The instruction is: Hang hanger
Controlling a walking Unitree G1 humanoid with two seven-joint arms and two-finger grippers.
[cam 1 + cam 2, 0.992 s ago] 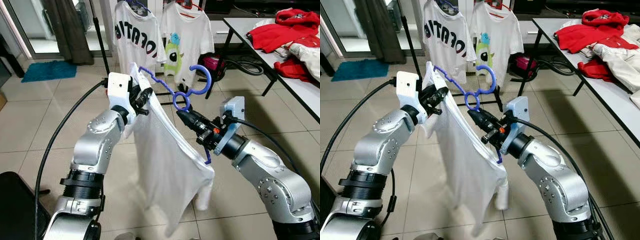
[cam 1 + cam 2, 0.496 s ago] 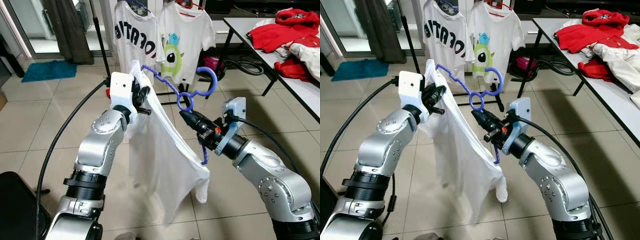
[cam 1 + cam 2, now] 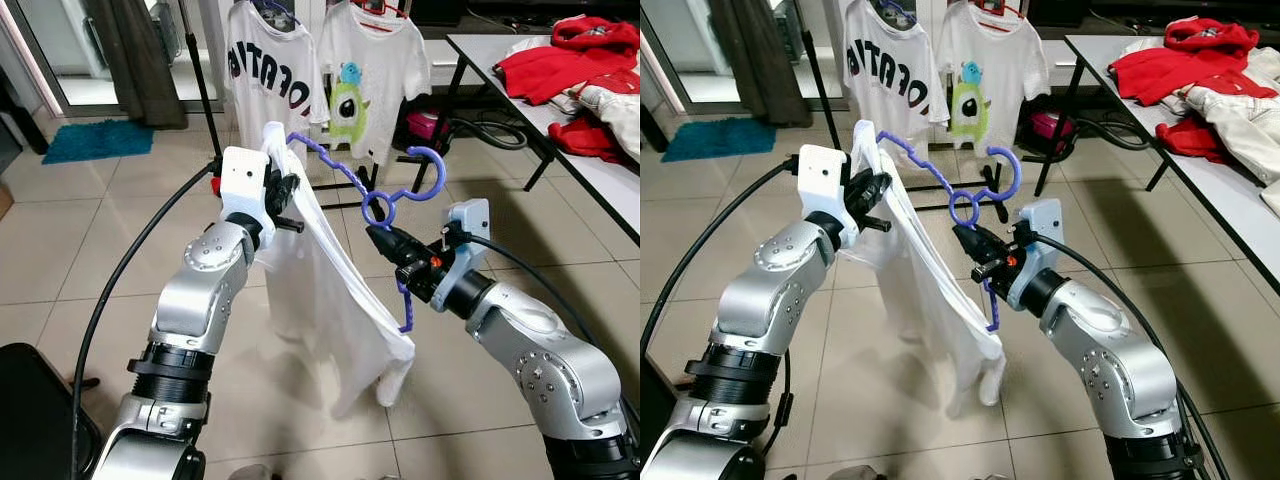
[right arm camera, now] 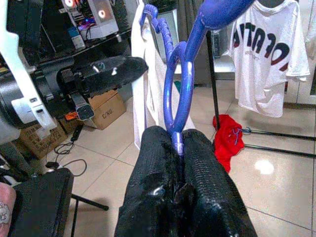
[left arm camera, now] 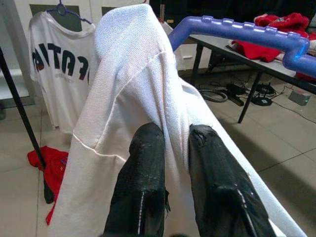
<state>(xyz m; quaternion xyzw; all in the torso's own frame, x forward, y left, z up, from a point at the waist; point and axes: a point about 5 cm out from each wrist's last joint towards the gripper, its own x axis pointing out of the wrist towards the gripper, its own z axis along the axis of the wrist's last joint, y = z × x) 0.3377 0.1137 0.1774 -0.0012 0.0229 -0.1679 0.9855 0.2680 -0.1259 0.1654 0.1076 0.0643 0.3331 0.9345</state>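
A purple plastic hanger [image 3: 340, 172] carries a white T-shirt [image 3: 335, 310] that droops between my two arms. My right gripper [image 3: 378, 237] is shut on the hanger just below its hook [image 3: 425, 172]; the right wrist view shows the purple loop [image 4: 177, 94] pinched between the black fingers [image 4: 158, 163]. My left gripper [image 3: 290, 192] is shut on the shirt's shoulder fabric over the hanger's left end, and in the left wrist view the cloth [image 5: 133, 84] is bunched between the fingertips [image 5: 148, 143]. The shirt's hem hangs just above the tiled floor.
A clothes rack behind holds two printed white T-shirts [image 3: 272, 75] [image 3: 368, 75] on hangers, its black upright [image 3: 200, 80] and base bar close by. A table [image 3: 600, 180] on the right bears red and white clothes [image 3: 560, 65]. A black cable [image 3: 120, 270] loops along my left arm.
The right gripper moved slightly down and right with the hanger; its hook swung right and now faces the rack. The shirt's lower part swung back and hangs narrower.
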